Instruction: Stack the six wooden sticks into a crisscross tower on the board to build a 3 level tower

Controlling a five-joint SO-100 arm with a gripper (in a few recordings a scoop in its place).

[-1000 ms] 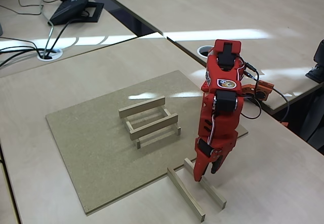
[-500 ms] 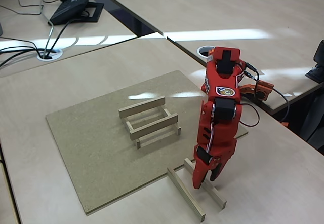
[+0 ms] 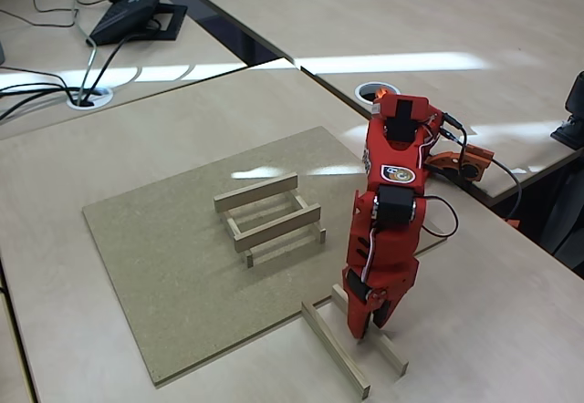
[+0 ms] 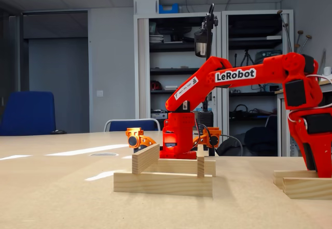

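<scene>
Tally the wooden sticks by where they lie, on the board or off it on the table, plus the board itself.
Pale square-section wooden sticks stacked on the board: 4
Pale wooden sticks off the board on the beige tabletop, by the red gripper, e.g.: 2
Brown-grey fibreboard sheet: 1
Total: 7

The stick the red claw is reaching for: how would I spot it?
Find the brown board; just off its near edge two loose sticks lie on the pale table. It is the right-hand stick, under the gripper; its neighbour lies uncovered.

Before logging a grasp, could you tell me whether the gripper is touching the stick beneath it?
Cannot tell: in a fixed view the gripper overlaps the stick, hiding any contact or gap.
</scene>
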